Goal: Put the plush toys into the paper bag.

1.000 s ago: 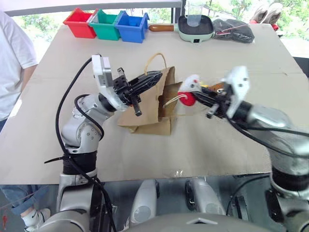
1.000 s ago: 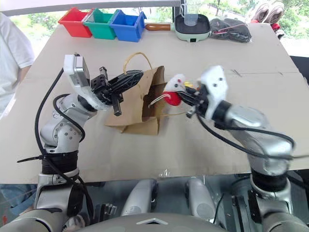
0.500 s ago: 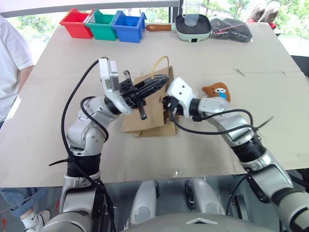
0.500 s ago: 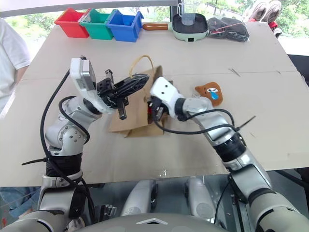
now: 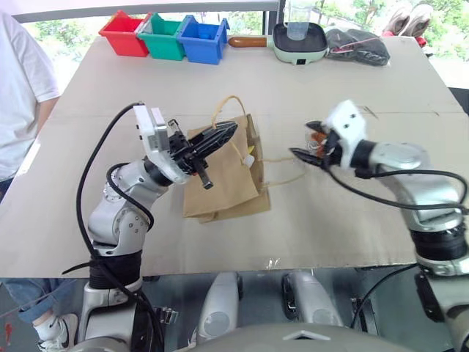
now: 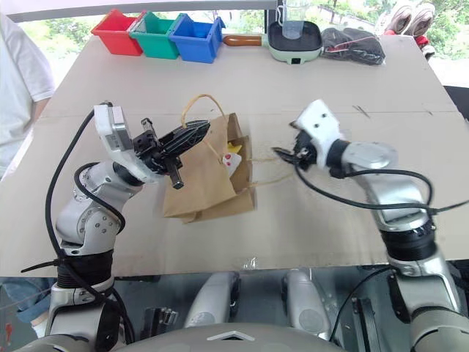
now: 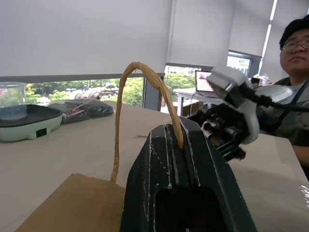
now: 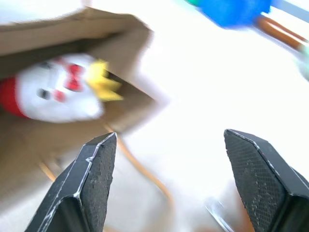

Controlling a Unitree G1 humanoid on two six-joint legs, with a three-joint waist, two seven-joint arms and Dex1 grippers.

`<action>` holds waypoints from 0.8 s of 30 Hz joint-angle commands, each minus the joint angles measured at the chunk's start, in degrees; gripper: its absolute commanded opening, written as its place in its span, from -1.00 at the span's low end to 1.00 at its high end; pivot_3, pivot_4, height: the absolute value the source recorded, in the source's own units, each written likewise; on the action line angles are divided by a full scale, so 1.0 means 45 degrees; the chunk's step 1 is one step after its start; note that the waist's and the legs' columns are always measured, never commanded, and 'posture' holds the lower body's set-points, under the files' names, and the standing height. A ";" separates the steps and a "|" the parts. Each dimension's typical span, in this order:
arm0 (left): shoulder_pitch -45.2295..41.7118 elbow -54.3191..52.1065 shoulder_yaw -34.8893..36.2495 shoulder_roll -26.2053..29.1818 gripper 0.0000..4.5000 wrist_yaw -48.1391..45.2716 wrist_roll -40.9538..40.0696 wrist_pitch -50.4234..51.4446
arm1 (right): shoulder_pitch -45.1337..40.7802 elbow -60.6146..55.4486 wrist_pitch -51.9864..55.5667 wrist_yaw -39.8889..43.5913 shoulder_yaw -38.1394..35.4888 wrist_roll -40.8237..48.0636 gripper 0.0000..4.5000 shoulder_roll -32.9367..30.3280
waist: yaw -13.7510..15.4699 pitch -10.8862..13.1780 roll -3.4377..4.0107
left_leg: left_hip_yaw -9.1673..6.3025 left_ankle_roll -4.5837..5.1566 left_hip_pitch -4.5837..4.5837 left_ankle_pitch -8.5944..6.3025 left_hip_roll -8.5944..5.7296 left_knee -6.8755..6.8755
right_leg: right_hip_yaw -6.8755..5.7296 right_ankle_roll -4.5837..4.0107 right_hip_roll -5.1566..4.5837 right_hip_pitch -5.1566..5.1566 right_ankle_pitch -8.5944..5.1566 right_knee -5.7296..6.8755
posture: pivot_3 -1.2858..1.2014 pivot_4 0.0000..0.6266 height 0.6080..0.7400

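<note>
left gripper [image 5: 229,132] clamped on paper bag [image 5: 220,180] handle, propping the mouth open mid-table | white plush toy [image 6: 231,160] lies inside the mouth | right gripper [image 6: 283,153] spread, empty, beside the bag

Office: laptop [image 7: 204,83], roller blinds [image 7: 87,36], big windows.

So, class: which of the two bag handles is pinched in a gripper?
The upright loop handle, clamped by the left gripper; the other handle lies slack on the table.
</note>
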 commanded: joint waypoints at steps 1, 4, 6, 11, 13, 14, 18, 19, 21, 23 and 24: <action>-0.0134 -0.0266 0.0106 -0.0062 -1.00 0.0157 0.0185 -0.0457 | -0.0435 0.0723 0.2114 -0.1445 -0.0706 -0.0785 0.50 -0.0665 | -0.0003 0.0000 0.0000 | 0.0004 0.0000 0.0001 0.0000 0.0000 0.0001 | 0.0003 0.0000 0.0000 0.0000 0.0000 0.0001 | 0.03 -0.52 1.00; -0.0430 -0.0001 -0.0192 -0.0264 -1.00 0.0115 0.0336 -0.0645 | -0.1048 0.3010 0.2427 -0.2177 0.0208 -0.1596 0.50 -0.0521 | 0.0003 0.0000 0.0000 | 0.0011 0.0000 0.0002 0.0000 -0.0001 0.0004 | 0.0009 0.0000 0.0000 0.0000 0.0000 0.0001 | 0.03 -0.52 1.00; -0.0558 0.0082 -0.0286 -0.0314 -1.00 0.0082 0.0374 -0.0710 | -0.1297 0.3765 0.2084 -0.2267 0.0803 -0.2001 0.50 -0.0397 | 0.0000 0.0000 0.0000 | 0.0015 0.0000 0.0003 0.0000 -0.0001 0.0004 | 0.0013 0.0000 0.0003 -0.0001 0.0000 0.0000 | 0.03 -0.52 1.00; -0.0690 0.0236 -0.0171 -0.0265 -1.00 -0.0026 0.0373 -0.0755 | -0.1043 0.3667 0.1398 -0.2343 0.1056 -0.2132 -0.27 0.0050 | -0.0065 -0.0001 0.0000 | 0.0016 0.0000 0.0001 0.0000 0.0005 -0.0008 | 0.0023 0.0000 0.0013 -0.0009 0.0000 -0.0002 | 0.03 -0.52 1.00; -0.0648 0.0233 -0.0146 -0.0247 -1.00 -0.0066 0.0330 -0.0755 | -0.0646 0.2953 0.0849 -0.2130 0.0774 -0.1886 -0.79 0.0088 | -0.0046 -0.0002 -0.0002 | 0.0018 0.0000 -0.0003 0.0000 0.0004 -0.0006 | 0.0022 0.0001 0.0009 -0.0009 0.0001 -0.0003 | 0.03 -0.52 1.00; -0.0629 0.0234 -0.0130 -0.0235 -1.00 -0.0091 0.0305 -0.0753 | -0.0497 0.2620 0.0750 -0.2007 0.0578 -0.1682 -0.89 0.0122 | -0.0036 -0.0001 -0.0002 | 0.0018 0.0000 -0.0003 0.0000 0.0004 -0.0003 | 0.0023 0.0002 0.0009 -0.0008 0.0001 -0.0004 | 0.03 -0.52 1.00; -0.0663 0.0307 -0.0056 -0.0204 -1.00 -0.0196 0.0217 -0.0707 | 0.0018 0.1342 0.0248 -0.1446 -0.0023 -0.1019 -0.99 0.0008 | -0.0019 0.0000 0.0000 | 0.0018 0.0000 -0.0003 0.0000 0.0003 0.0001 | 0.0022 0.0003 0.0009 -0.0009 0.0001 0.0000 | 0.03 -0.52 1.00; -0.0698 0.0321 -0.0013 -0.0203 -1.00 -0.0214 0.0144 -0.0659 | 0.0116 0.0656 -0.0013 -0.1079 -0.0339 -0.0426 -0.99 0.0169 | -0.0019 0.0000 0.0000 | 0.0018 0.0000 -0.0005 0.0000 0.0003 0.0000 | 0.0022 0.0002 0.0009 -0.0009 0.0001 -0.0002 | 0.03 -0.52 1.00; -0.0782 0.0323 0.0047 -0.0232 -1.00 -0.0255 -0.0055 -0.0546 | -0.0052 -0.0291 -0.0303 -0.0582 -0.0648 0.0521 -0.99 0.0592 | -0.0050 0.0001 0.0001 | 0.0016 0.0001 -0.0005 0.0000 0.0004 -0.0002 | 0.0022 0.0003 0.0011 -0.0010 0.0001 -0.0001 | 0.03 -0.52 1.00; -0.0842 0.0283 0.0046 -0.0279 -1.00 -0.0292 -0.0230 -0.0467 | -0.0433 -0.0655 -0.0230 -0.0455 -0.0566 0.0933 -0.99 0.0916 | -0.0103 0.0001 0.0001 | 0.0013 0.0001 -0.0004 0.0000 0.0007 -0.0003 | 0.0021 0.0003 0.0016 -0.0011 0.0001 0.0000 | 0.03 -0.52 1.00; -0.0882 0.0315 0.0038 -0.0279 -1.00 -0.0309 -0.0269 -0.0456 | -0.0588 -0.0659 -0.0237 -0.0433 -0.0405 0.0942 -0.99 0.0989 | -0.0118 0.0001 0.0002 | 0.0009 0.0000 -0.0003 0.0000 0.0010 -0.0003 | 0.0019 0.0003 0.0018 -0.0010 0.0001 0.0002 | 0.03 -0.52 1.00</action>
